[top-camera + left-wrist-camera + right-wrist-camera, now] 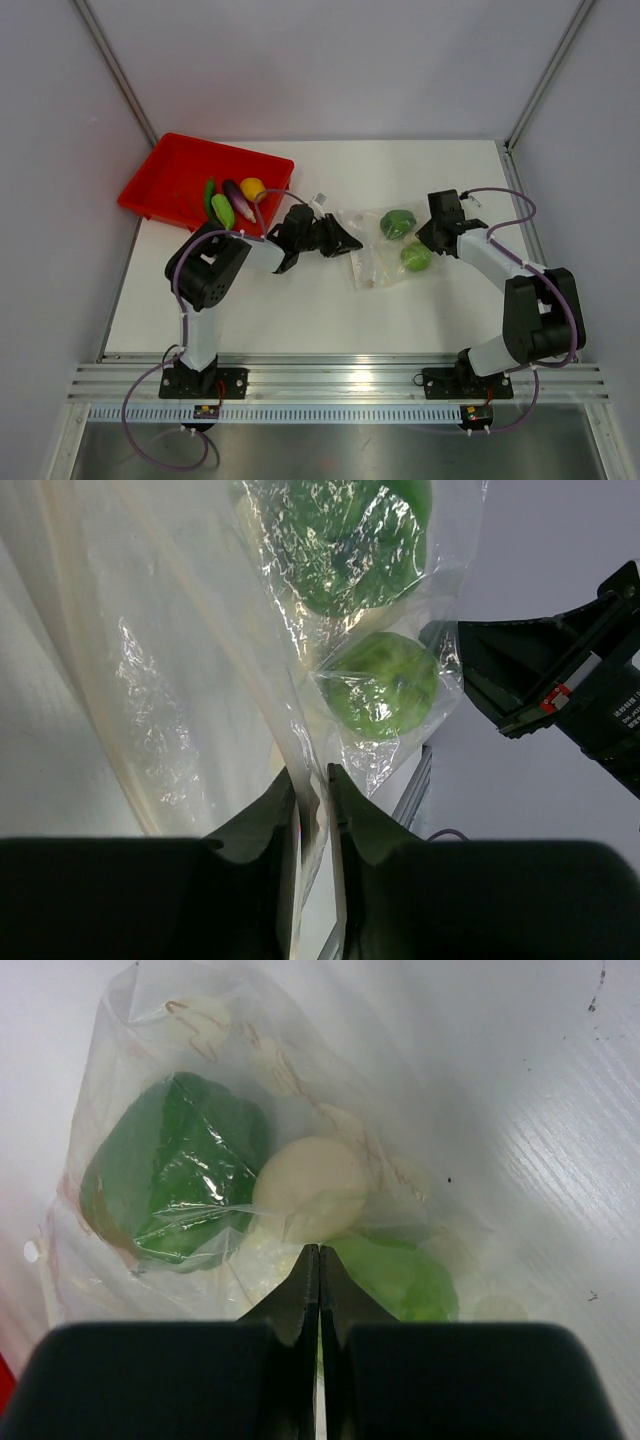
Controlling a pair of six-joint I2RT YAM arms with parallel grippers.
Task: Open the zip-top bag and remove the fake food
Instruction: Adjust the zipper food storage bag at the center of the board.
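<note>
The clear zip-top bag (372,258) lies flat mid-table, between my two grippers. Inside it are fake food pieces: a dark green one (397,223) and a lighter green one (415,257). My left gripper (350,244) is at the bag's left edge, and in the left wrist view its jaws (313,775) pinch a fold of the plastic (150,680). My right gripper (428,238) is at the bag's right edge. It is shut (319,1250), tips on the plastic beside a pale round disc (310,1190).
A red tray (160,185) sits at the back left, holding a green piece (222,211), a long purple piece (238,198) and a round yellow one (253,188). Grey walls enclose the table on three sides, and an aluminium rail runs along the near edge.
</note>
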